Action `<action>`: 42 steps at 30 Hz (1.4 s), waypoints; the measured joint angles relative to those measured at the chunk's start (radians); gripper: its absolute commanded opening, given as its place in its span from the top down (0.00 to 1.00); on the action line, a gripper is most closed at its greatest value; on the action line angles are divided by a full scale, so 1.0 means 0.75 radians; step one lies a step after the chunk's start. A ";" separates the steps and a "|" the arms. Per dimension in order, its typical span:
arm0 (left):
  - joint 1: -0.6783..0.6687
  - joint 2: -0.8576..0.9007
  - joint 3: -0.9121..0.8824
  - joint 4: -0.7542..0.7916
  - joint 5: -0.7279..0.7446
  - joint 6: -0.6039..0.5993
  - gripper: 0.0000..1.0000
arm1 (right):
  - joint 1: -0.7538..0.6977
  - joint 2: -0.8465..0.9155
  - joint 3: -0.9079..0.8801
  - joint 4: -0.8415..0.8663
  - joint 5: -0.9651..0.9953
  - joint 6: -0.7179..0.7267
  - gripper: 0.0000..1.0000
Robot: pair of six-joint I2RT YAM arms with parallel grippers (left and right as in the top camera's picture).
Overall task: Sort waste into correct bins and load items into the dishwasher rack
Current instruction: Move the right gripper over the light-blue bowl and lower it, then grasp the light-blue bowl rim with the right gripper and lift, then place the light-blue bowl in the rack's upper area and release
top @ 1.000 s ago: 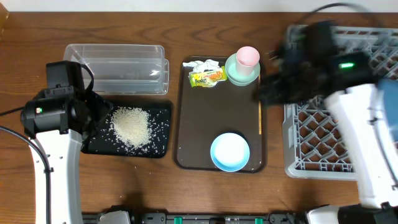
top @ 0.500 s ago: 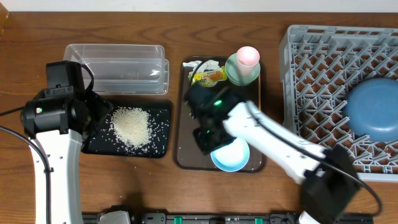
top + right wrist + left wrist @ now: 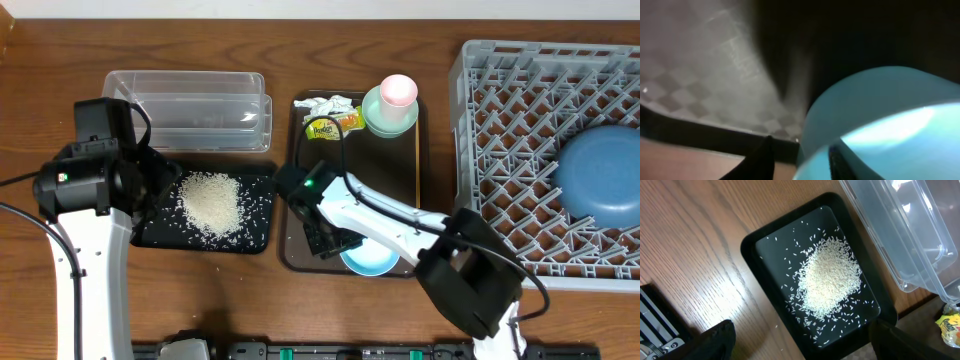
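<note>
Overhead, we see the right gripper (image 3: pixel 328 240) at the light-blue bowl (image 3: pixel 372 262), which sits at 6 o'clock on the brown tray (image 3: pixel 395 180). Its fingers (image 3: pixel 762 157) straddle the rim, narrowly apart; whether they pinch it we cannot tell. Our left gripper (image 3: pixel 810 347) gapes wide, empty, above the rice (image 3: pixel 830 282) in the black tray (image 3: pixel 770 275).

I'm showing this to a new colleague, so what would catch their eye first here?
The right arm stretched across the brown tray, its jaws at the rim of the small light-blue bowl. Next, the heap of white rice in the black tray on the left, and the dark-blue bowl in the grey rack on the right.
</note>
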 measured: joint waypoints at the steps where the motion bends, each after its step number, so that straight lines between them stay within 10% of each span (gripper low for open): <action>1: 0.000 0.000 0.000 0.000 0.000 0.000 0.12 | 0.000 0.005 -0.001 0.006 0.003 0.010 0.79; 5: 0.000 0.000 0.000 0.000 0.000 0.000 0.12 | 0.000 0.006 -0.001 0.012 0.010 0.030 0.99; 18: 0.000 0.000 0.000 0.001 0.000 0.000 0.12 | -0.117 0.004 0.314 -0.261 0.009 -0.103 0.99; 28: 0.000 0.000 0.000 -0.001 0.000 0.000 0.12 | -0.836 -0.099 0.906 -0.282 -0.317 -0.548 0.99; 42: 0.000 0.000 0.000 0.000 0.000 0.000 0.12 | -1.640 0.004 0.792 0.202 -1.291 -0.886 0.99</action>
